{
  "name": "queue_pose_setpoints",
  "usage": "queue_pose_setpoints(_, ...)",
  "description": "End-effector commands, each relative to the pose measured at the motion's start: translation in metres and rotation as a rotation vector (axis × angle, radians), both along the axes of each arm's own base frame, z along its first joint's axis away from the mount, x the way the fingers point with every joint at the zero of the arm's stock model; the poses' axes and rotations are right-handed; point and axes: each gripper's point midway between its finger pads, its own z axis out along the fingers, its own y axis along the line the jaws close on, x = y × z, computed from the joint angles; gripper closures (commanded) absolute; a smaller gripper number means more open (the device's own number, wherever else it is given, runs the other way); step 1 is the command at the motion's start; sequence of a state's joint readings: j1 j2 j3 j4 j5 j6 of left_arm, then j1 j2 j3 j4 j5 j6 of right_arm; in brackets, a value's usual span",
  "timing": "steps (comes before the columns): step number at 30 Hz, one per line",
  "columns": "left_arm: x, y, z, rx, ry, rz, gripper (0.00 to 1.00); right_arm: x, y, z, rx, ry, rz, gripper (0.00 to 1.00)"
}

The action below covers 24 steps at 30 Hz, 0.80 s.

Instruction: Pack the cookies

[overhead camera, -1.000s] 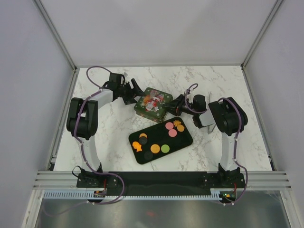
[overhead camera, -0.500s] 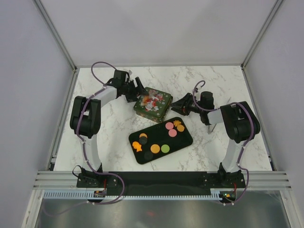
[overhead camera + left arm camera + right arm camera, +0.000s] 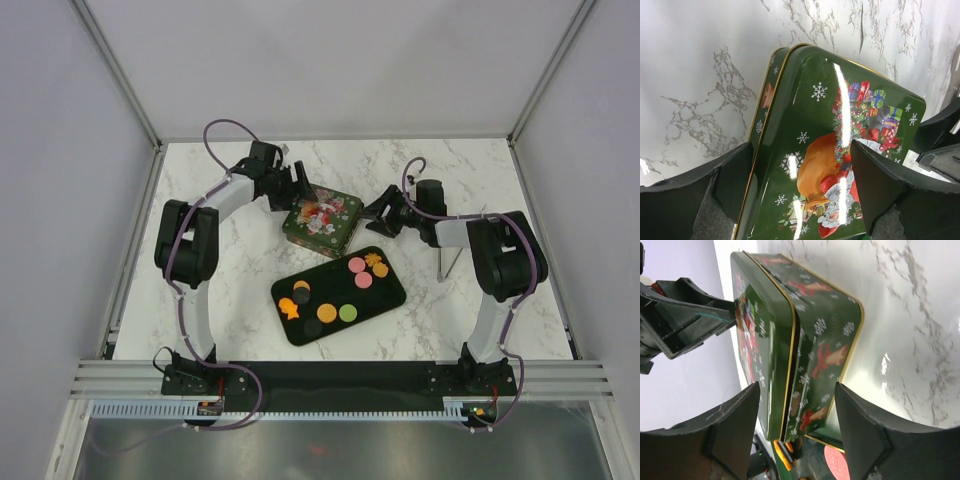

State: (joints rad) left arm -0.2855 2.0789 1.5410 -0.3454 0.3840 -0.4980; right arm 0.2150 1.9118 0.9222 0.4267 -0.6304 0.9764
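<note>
The cookies (image 3: 356, 265), pink, orange, green and dark rounds plus orange stars, lie on a black oblong tray (image 3: 385, 297). Behind it sits a closed green Christmas tin (image 3: 322, 218). My left gripper (image 3: 300, 188) is open at the tin's back-left corner. In the left wrist view it (image 3: 801, 150) hangs over the lid (image 3: 840, 115), fingers (image 3: 730, 180) wide apart. My right gripper (image 3: 385, 214) is open at the tin's right side. In the right wrist view it (image 3: 797, 390) straddles the tin's side wall (image 3: 830, 340). A pink cookie (image 3: 837, 465) shows below.
The marble table (image 3: 470, 300) is fenced by grey walls at the left, right and back. The left gripper (image 3: 685, 315) shows in the right wrist view beyond the tin. The arm bases stand at the near edge.
Both arms have shifted a little to the right. My left gripper moved right onto the tin's back-left corner. My right gripper swung to the tin's right side. The tin and tray have not moved.
</note>
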Motion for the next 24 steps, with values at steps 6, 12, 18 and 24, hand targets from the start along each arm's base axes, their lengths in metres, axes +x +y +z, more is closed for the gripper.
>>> queue_pose_setpoints(6,0.005,-0.002,0.005,0.09,-0.059,-0.06,0.14,0.021,0.03,0.022,-0.101,-0.089,0.029,0.27)
queue_pose_setpoints(12,0.005,-0.005,0.006,0.099,-0.063,-0.084,0.14,0.023,0.037,0.008,-0.136,-0.062,0.031,0.26)
queue_pose_setpoints(18,0.002,-0.005,0.003,0.12,-0.057,-0.091,0.14,0.023,0.038,0.002,-0.147,-0.052,0.033,0.27)
queue_pose_setpoints(24,-0.005,-0.005,-0.004,0.157,-0.046,-0.092,0.15,0.019,0.047,-0.011,-0.182,-0.032,0.064,0.29)
